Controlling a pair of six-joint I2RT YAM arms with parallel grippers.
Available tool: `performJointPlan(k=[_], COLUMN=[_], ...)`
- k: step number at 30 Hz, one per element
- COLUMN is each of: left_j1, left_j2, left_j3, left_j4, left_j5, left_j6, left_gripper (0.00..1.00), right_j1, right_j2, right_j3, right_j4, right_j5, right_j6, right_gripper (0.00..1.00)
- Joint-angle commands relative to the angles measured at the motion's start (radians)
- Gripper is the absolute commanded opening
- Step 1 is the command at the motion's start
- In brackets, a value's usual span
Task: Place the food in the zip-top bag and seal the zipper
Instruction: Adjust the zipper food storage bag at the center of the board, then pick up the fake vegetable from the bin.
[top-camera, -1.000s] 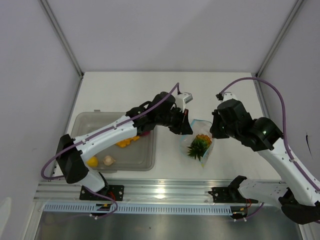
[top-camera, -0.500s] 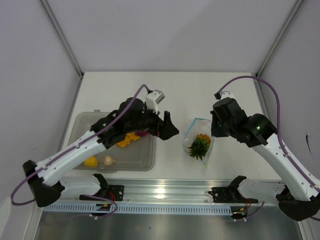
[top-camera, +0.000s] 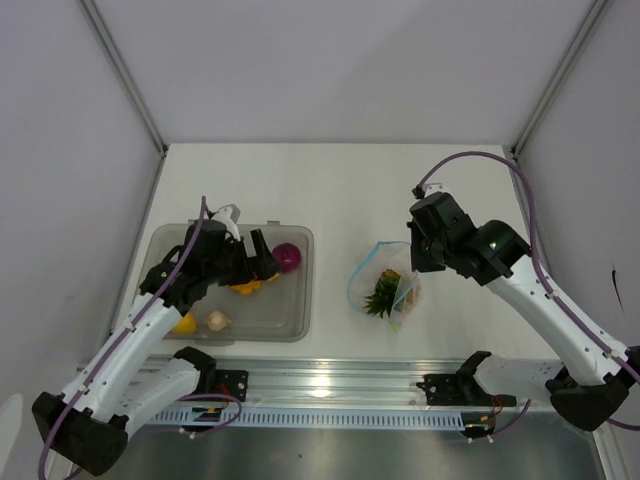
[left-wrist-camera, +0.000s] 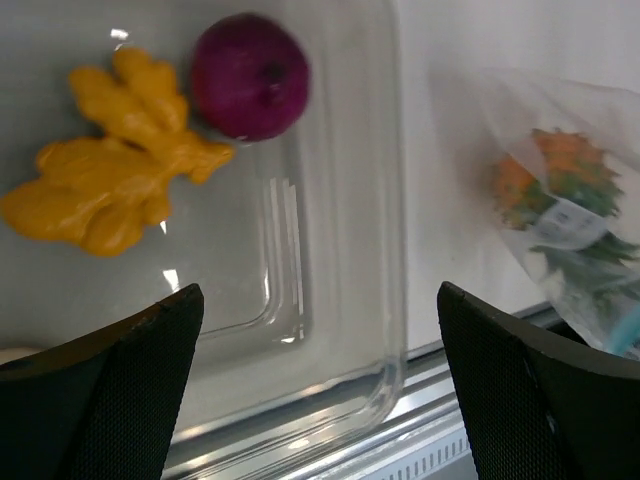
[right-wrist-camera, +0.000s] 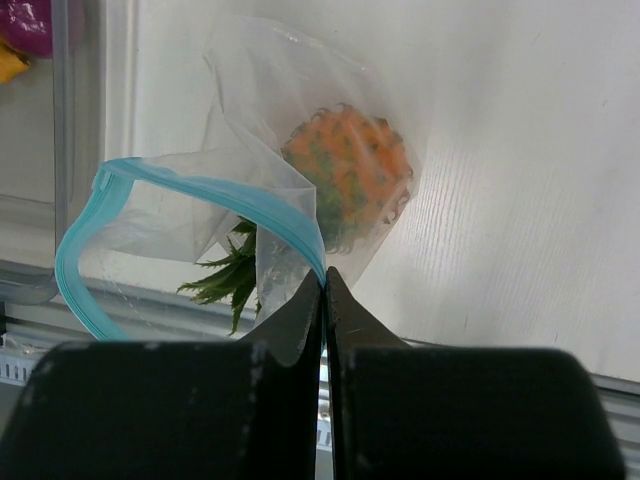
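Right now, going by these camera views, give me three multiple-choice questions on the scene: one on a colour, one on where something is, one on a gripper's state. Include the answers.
1. What colour is the zipper along the mouth of the zip-top bag?
A. Red
B. Light blue
C. Yellow

2. Where does the purple onion lie?
A. In the grey tub
B. Inside the zip-top bag
C. On the bare table

3. How is the right gripper?
A. Open wide above the grey tub
B. Shut on the zip-top bag's mouth edge
C. Shut on the purple onion

Answers:
1 B: the right wrist view shows a light blue strip around the mouth.
2 A: the top view shows it inside the tub's wall, next to an orange piece.
3 B: its fingers meet with the blue edge and the plastic pinched between them.
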Motion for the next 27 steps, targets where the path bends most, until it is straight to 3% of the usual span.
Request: performJointPlan(k=[1,7,12,27], left_j1=[0.092,0.228,0.313,0.353], left_j2=[-0.002,0.102,0.116,0.196], left_j3=[-0.014,-0.031,-0.138,-0.206], left_j4=[-0.074,-0.120,0.006,0.079], left_j5=[-0.006,0.014,0.101,-0.141], left_j6=[-0.063,-0.134,-0.213,-0.377], left_gripper=[0.99,0.99,0.99,0.93], right_j1=[-0.004,-0.003,-0.004,0.001], right_j2=[0.007,0.015,0.009,0.018], right_j3=[-0.012,-0.028,-0.029,-0.029], right_j4=[0.043,0.063,0.060,0.072], right_j5=[-0.022,-0.048,-0.053,-0.074], right_j6=[-0.019,-0.030,-0.033,-0.028], right_gripper=[0.00,0.00,0.00,0.00])
